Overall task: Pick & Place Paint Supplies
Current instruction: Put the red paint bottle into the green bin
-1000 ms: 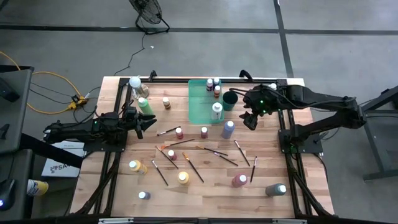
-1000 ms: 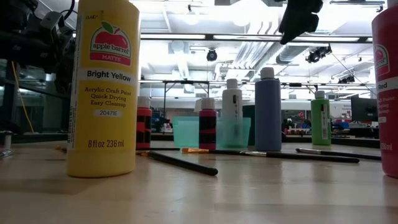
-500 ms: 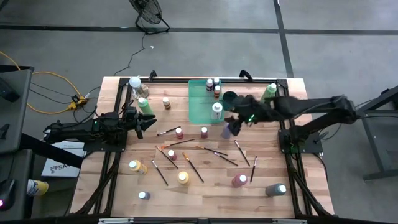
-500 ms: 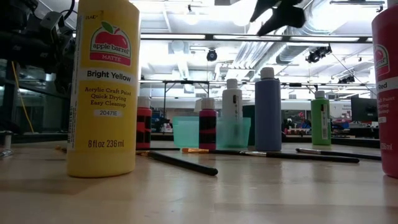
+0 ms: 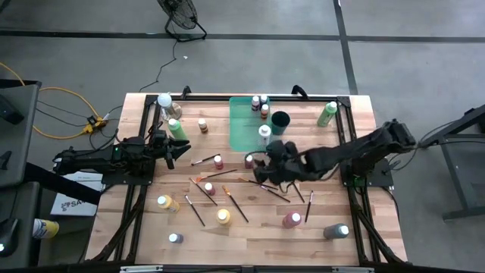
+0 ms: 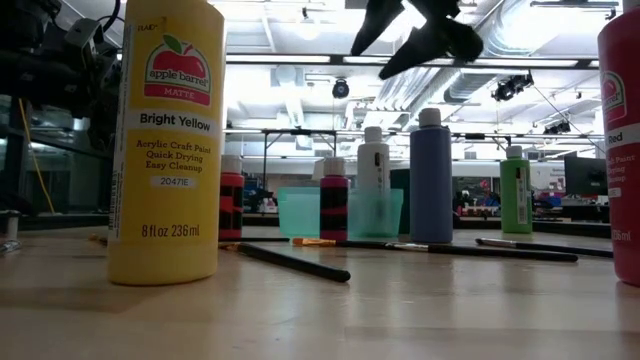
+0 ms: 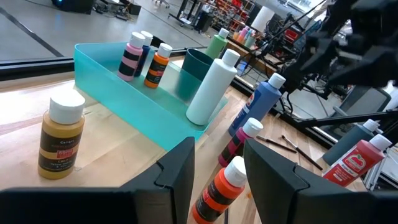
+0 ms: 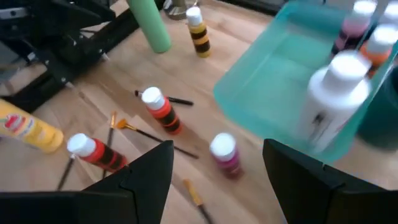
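Observation:
Small white-capped paint bottles and thin brushes (image 5: 265, 186) lie scattered on the wooden table. My right gripper (image 5: 259, 170) hangs open above the table's middle, over a small magenta bottle (image 8: 225, 152) and near a red-and-black one (image 8: 163, 112); the low view shows it high up (image 6: 370, 60) with spread fingers. A teal tray (image 5: 244, 129) at the far middle holds a white bottle (image 5: 264, 133) and small bottles (image 5: 260, 102). My left gripper (image 5: 171, 150) waits open at the left side, holding nothing (image 7: 217, 180).
A dark cup (image 5: 280, 120) and a green bottle (image 5: 327, 114) stand right of the tray. Yellow bottles (image 5: 223, 217), a red one (image 5: 292, 220) and a grey one (image 5: 337, 231) stand near the front edge. A blue bottle (image 6: 430, 180) stands under the right arm.
My right gripper has swung from beside the cup at the far right toward the table's middle, going left, nearer and lower, and has rolled at the wrist. Its fingers stay open. No bottle or brush has moved.

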Controlling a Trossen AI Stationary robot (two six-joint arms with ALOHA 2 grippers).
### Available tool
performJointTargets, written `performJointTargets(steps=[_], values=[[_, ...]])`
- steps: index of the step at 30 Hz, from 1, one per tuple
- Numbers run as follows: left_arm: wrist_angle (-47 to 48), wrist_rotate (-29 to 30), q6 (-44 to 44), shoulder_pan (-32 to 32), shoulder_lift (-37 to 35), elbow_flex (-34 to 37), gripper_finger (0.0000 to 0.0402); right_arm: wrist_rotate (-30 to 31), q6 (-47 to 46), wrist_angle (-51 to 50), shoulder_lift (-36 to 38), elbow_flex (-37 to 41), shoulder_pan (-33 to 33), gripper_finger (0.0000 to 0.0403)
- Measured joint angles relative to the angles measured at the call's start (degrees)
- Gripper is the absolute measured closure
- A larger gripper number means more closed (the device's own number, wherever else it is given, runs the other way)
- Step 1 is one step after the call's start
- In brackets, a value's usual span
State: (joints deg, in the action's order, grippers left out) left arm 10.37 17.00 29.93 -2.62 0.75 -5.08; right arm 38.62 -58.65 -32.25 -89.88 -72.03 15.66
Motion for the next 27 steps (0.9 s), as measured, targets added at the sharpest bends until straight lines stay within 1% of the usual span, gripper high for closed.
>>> performJointTargets(steps=[5, 9, 12, 15, 20, 25, 27], values=[[0.00, 0.00, -0.02, 0.00, 0.01, 0.00, 0.0266, -0.07, -10.14, 4.14, -5.01, -0.01, 1.13, 0.0160], [0.00, 0.01, 0.00, 0.00, 0.01, 0.00, 0.0266, -0.12, -20.44, 4.60, -8.22, 0.00, 1.59, 0.0160], [0.00, 0.02, 0.00, -0.02, 0.02, 0.00, 0.0266, -0.12, -25.84, 4.48, -9.31, 0.00, 1.35, 0.0160], [0.00, 0.00, -0.02, 0.00, 0.02, 0.00, 0.0266, 0.15, -27.77, 4.54, -10.09, -0.02, 0.60, 0.0160], [0.00, 0.02, 0.00, 0.00, 0.02, 0.00, 0.0266, 0.45, -28.14, 4.64, -11.20, 0.00, -0.86, 0.0160], [0.00, 0.02, -0.01, -0.01, 0.00, 0.00, 0.0266, 0.66, -28.12, 5.03, -12.24, 0.00, -0.46, 0.0160], [0.00, 0.01, -0.01, 0.00, 0.01, 0.00, 0.0266, 1.93, -28.12, 5.57, -13.03, -0.02, -0.02, 0.0160]])
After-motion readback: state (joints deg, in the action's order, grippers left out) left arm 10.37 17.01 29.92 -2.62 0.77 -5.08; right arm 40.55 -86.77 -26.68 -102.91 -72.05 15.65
